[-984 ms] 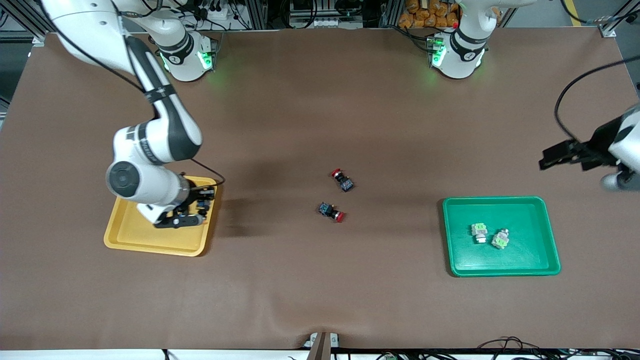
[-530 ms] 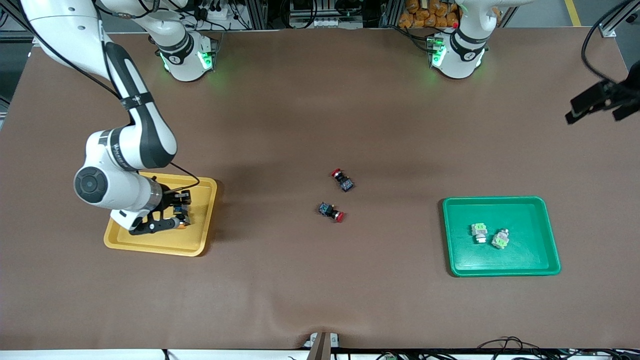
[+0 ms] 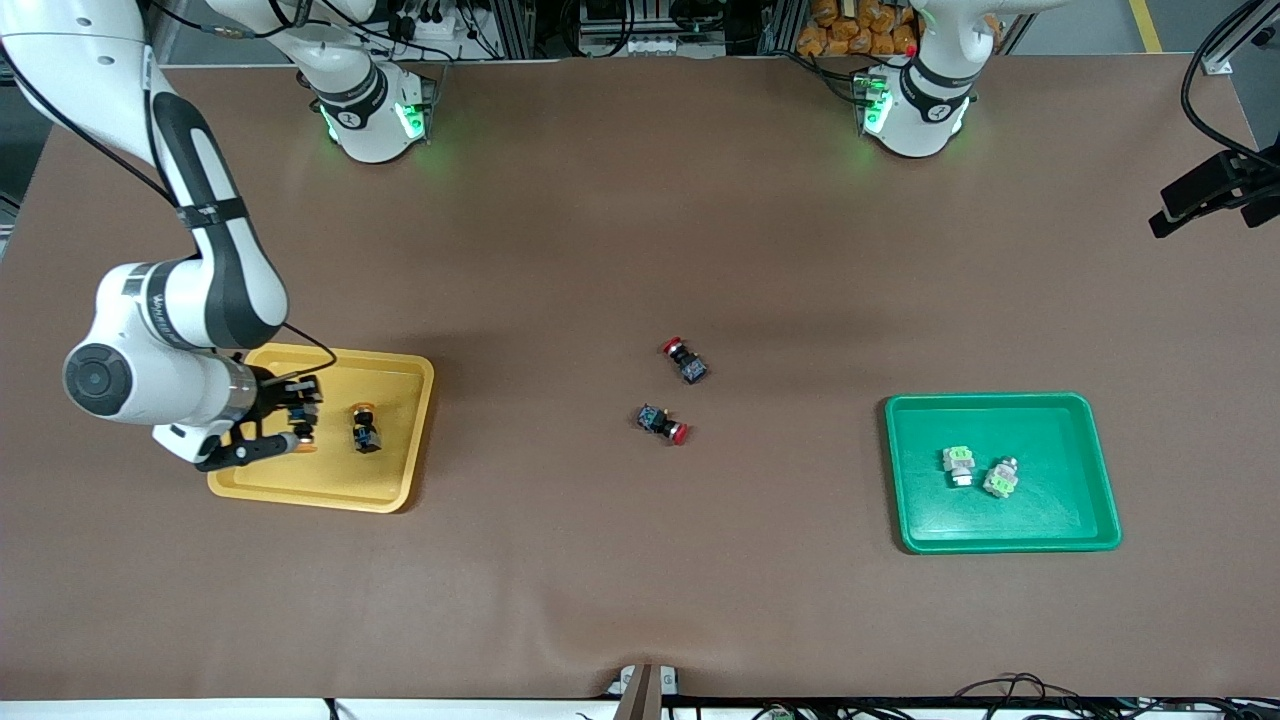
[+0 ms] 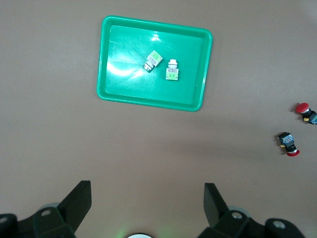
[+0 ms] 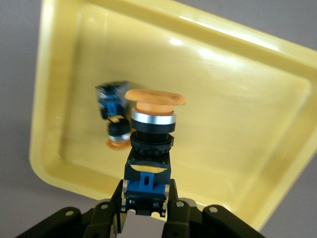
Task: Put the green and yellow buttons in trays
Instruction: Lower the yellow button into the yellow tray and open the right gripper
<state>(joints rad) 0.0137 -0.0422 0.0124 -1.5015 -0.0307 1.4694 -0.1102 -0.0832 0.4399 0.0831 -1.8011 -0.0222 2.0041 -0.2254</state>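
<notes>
Right gripper [image 5: 146,198] clamping an orange-capped button [image 5: 149,144] over the yellow tray [image 3: 390,480], another button [image 3: 364,428] lying inside, green tray [image 3: 1095,470] holding two green buttons [image 3: 958,465] [image 3: 1000,478], left gripper [image 4: 143,208] hovering spread apart near the table's edge.

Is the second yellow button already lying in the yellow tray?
No: the right gripper grips it above the yellow tray.

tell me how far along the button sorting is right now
Done: both green buttons lie in the green tray, and one yellow button lies in the yellow tray. In hand: the right gripper is shut on the second yellow button, over the yellow tray. Left: releasing it there. The left gripper waits open, high over the table at its end.
</notes>
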